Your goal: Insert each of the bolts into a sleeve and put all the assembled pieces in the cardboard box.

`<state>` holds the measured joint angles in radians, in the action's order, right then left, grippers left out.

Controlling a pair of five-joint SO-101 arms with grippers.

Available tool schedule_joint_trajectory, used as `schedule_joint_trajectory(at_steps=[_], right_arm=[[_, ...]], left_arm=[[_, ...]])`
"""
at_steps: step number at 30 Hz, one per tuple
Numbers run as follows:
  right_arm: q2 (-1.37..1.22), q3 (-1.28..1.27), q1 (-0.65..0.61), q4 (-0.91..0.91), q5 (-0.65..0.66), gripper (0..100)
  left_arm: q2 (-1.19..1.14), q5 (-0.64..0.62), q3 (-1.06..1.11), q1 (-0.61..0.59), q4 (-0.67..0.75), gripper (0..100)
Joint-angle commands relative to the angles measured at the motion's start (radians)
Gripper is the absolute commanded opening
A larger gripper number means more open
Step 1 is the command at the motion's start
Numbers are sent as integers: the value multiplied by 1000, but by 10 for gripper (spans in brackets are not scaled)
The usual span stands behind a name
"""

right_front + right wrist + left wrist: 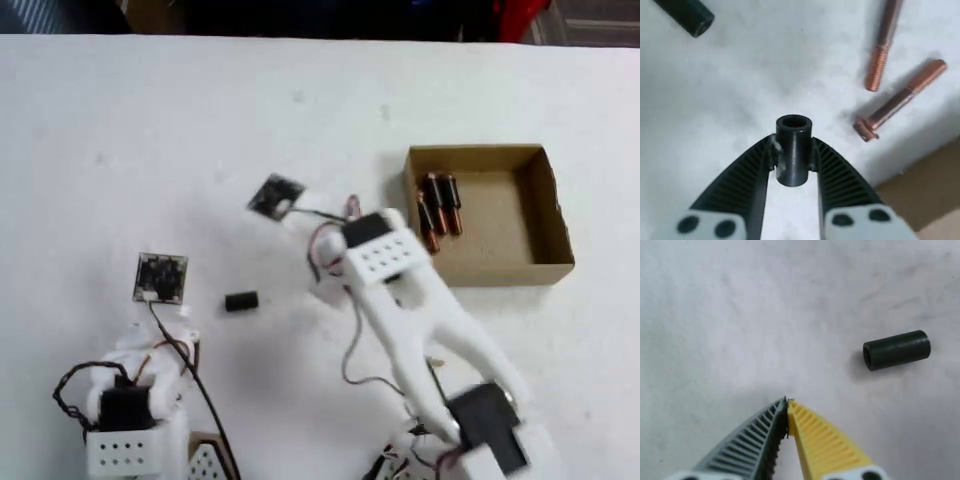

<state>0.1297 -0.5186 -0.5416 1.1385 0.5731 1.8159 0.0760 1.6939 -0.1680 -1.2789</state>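
The right gripper point(792, 144) is clamping a black sleeve point(792, 162) between its two black ribbed fingers. The jaws are standing only as far apart as the sleeve is wide. The sleeve is pointing away from the wrist with its open bore showing at the free end, and it is hanging above the white table point(200, 120).

Two copper bolts are lying bare on the table beyond this held sleeve. The first bolt point(881, 47) is showing its threaded tip. The second bolt point(902, 97) is showing its flanged head, and it is lying near the wall of the cardboard box point(927, 200). The two bolts are lying close together but apart. A second black sleeve point(685, 15) is lying on the table, well apart from the bolts.

In the high view the right arm point(420, 320) is stretching from the near right edge toward the middle of the table, and its wrist is sitting just left of the cardboard box point(478, 152). Several assembled pieces point(438, 210), copper bolts in dark sleeves, are lying side by side against the box's left wall.

The left arm point(125, 410) is sitting folded at the near left corner. The left gripper point(787, 404) is holding nothing, with its grey and yellow fingers pressing together at the tips. A loose sleeve point(896, 350) is lying on its side near those tips without touching them. In the high view this loose sleeve point(241, 301) is lying between the two arms.
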Motion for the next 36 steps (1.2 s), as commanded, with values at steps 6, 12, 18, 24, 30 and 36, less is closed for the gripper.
schedule_joint_trajectory(at_steps=[6,12,18,24,30,36], right_arm=[[-193,189,-79,-4,-97,17],[-254,249,-81,-16,-121,17],[-311,258,-82,-97,-121,19],[-366,256,-90,-154,-121,22],[-384,256,-90,-165,-121,119],[-386,255,-90,-162,-120,135]], left_arm=[[2,12,0,1,-5,23],[2,12,0,1,-5,23],[2,9,0,1,-3,23],[2,6,0,1,-2,23],[2,6,0,1,23,23],[2,6,0,1,25,23]])
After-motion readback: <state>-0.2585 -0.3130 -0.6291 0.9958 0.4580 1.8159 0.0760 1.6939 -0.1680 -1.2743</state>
